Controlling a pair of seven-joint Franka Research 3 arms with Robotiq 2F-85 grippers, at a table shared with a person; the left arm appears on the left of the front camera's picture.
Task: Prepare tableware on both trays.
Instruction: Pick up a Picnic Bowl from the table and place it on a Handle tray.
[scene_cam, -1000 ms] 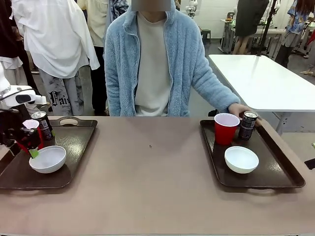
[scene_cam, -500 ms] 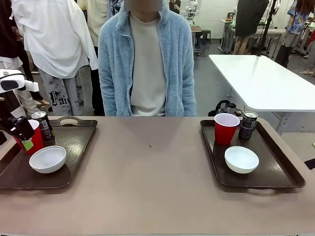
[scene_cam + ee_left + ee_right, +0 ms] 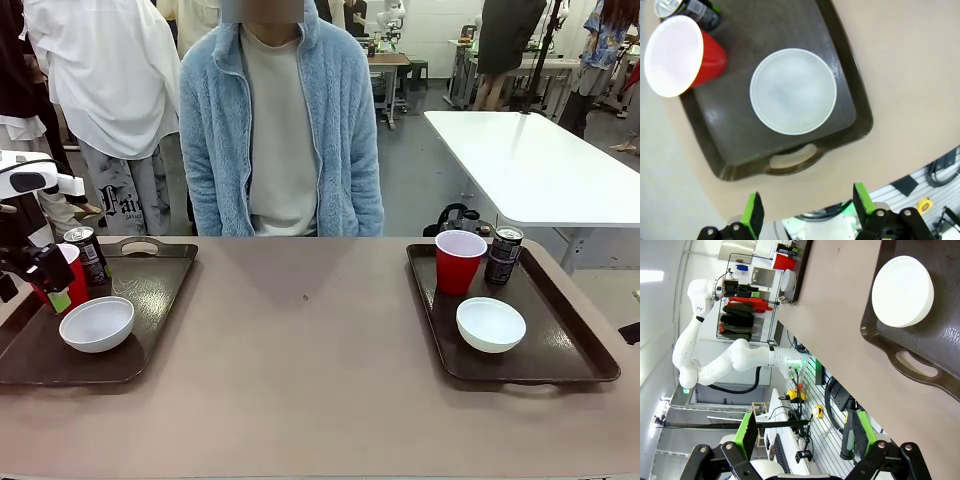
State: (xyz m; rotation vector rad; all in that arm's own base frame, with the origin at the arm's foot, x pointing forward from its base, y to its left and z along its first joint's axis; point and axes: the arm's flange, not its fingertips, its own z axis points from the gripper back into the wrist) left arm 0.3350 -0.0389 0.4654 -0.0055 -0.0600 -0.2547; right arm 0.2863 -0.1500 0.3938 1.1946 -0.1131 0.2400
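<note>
Each tray [image 3: 160, 290] holds a red cup [image 3: 72, 275], a can [image 3: 88, 255] and a bowl [image 3: 97, 323]. The left gripper [image 3: 807, 212] hovers with fingers apart and empty beside the left tray; the right gripper [image 3: 802, 437], fingers apart, holds nothing off the table edge near the right tray [image 3: 945, 352].

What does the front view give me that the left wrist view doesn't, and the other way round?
Front view alone: the right tray with red cup, bowl and can, plus the person standing behind the table. Left wrist view alone: the cables and yellow thing off the table edge. Both: the left tray holding red cup, bowl, can.
</note>
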